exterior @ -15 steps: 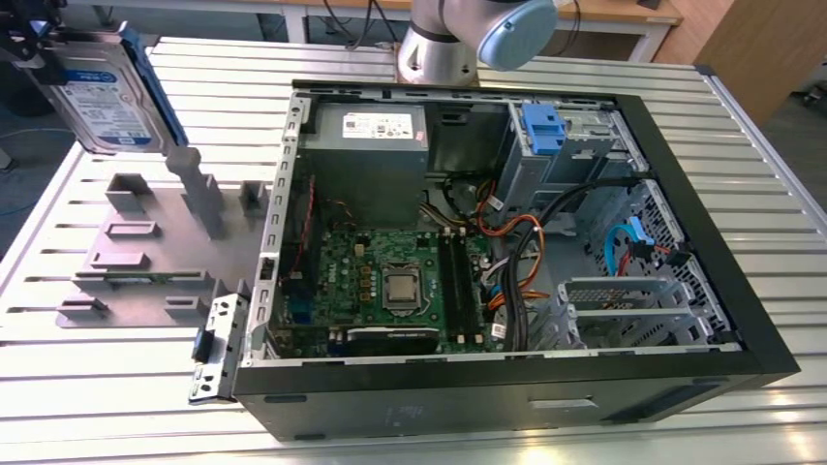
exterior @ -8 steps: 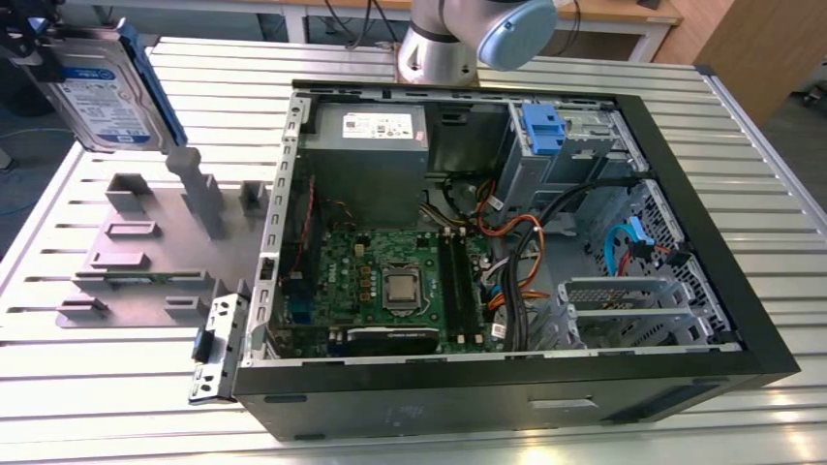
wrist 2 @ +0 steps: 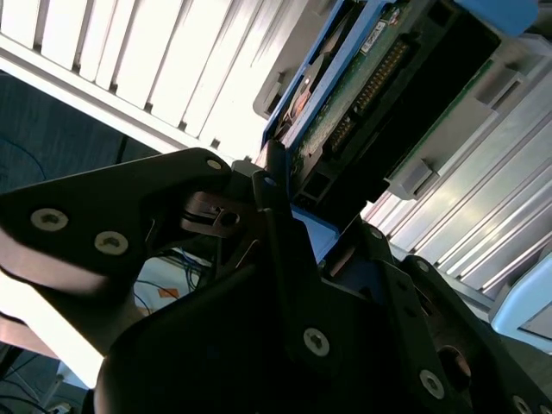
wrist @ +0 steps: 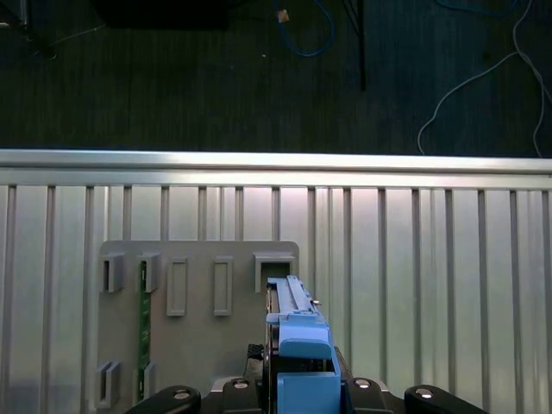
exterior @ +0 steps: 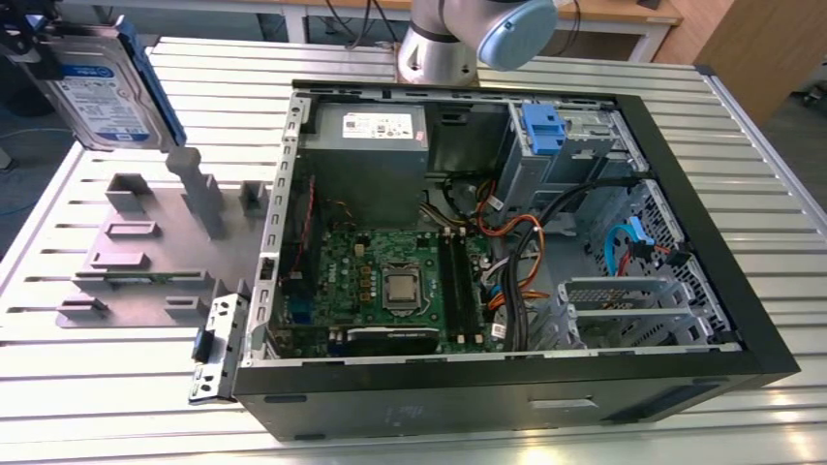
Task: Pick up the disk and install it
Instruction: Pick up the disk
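Note:
The disk (exterior: 107, 92), a silver drive with a white-and-blue label and a blue side bracket, hangs tilted in the air at the exterior view's far upper left, above the grey fixture plate (exterior: 142, 262). My gripper (exterior: 39, 48) is shut on its upper end. In the first wrist view the disk (wrist: 297, 345) appears edge-on, blue bracket uppermost, between the black fingers (wrist: 177, 397) and over the plate (wrist: 198, 345). In the second wrist view its green circuit-board underside (wrist 2: 371, 86) faces the camera just beyond the gripper (wrist 2: 285, 216).
An open computer case (exterior: 723, 194) lies on the slatted aluminium table (exterior: 77, 407), with a motherboard (exterior: 387, 281), a grey power supply (exterior: 375, 131), cables and a blue-latched drive bay (exterior: 543, 126). A green memory stick (wrist: 144, 319) stands in a fixture slot. The arm's base (exterior: 472, 34) rises behind the case.

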You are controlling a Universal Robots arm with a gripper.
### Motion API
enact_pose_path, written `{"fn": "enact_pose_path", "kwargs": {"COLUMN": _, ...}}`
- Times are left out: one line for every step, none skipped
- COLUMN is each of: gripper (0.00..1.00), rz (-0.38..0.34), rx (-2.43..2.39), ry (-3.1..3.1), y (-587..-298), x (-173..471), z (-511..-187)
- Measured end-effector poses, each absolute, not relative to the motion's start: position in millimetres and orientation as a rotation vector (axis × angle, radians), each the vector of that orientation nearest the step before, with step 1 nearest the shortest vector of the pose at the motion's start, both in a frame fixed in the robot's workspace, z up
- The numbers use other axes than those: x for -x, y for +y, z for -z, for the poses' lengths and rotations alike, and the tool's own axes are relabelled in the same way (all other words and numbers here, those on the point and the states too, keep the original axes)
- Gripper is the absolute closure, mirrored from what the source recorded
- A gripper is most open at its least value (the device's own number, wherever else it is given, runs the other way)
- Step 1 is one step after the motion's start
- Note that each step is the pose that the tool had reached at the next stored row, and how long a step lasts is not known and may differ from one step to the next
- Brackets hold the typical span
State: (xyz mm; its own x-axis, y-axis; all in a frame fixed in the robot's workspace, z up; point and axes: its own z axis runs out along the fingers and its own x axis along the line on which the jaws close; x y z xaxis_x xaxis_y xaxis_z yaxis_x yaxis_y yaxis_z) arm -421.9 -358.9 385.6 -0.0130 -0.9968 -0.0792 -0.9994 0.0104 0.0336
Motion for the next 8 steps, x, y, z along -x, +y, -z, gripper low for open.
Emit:
{"fn": "enact_pose_path", "kwargs": {"gripper": 0.63, "rz": -0.124, "rx": 2.184, "ry": 2.209, "y": -358.9, "x": 421.9, "z": -385.9}}
{"fn": "enact_pose_path", "kwargs": {"gripper": 0.63, "rz": -0.124, "rx": 2.184, "ry": 2.209, "y": -358.9, "x": 421.9, "z": -386.2}}
{"fn": "enact_pose_path", "kwargs": {"gripper": 0.63, "rz": -0.124, "rx": 2.184, "ry": 2.209, "y": -358.9, "x": 421.9, "z": -386.6}}
{"fn": "enact_pose_path", "kwargs": {"gripper": 0.63, "rz": -0.124, "rx": 2.184, "ry": 2.209, "y": -358.9, "x": 421.9, "z": -386.9}}
{"fn": "enact_pose_path", "kwargs": {"gripper": 0.63, "rz": -0.124, "rx": 2.184, "ry": 2.209, "y": -358.9, "x": 421.9, "z": -387.2}}
{"fn": "enact_pose_path", "kwargs": {"gripper": 0.63, "rz": -0.124, "rx": 2.184, "ry": 2.209, "y": -358.9, "x": 421.9, "z": -387.5}}
{"fn": "enact_pose_path", "kwargs": {"gripper": 0.63, "rz": -0.124, "rx": 2.184, "ry": 2.209, "y": -358.9, "x": 421.9, "z": -387.9}}
{"fn": "enact_pose_path", "kwargs": {"gripper": 0.63, "rz": -0.124, "rx": 2.184, "ry": 2.209, "y": -358.9, "x": 421.9, "z": -388.2}}
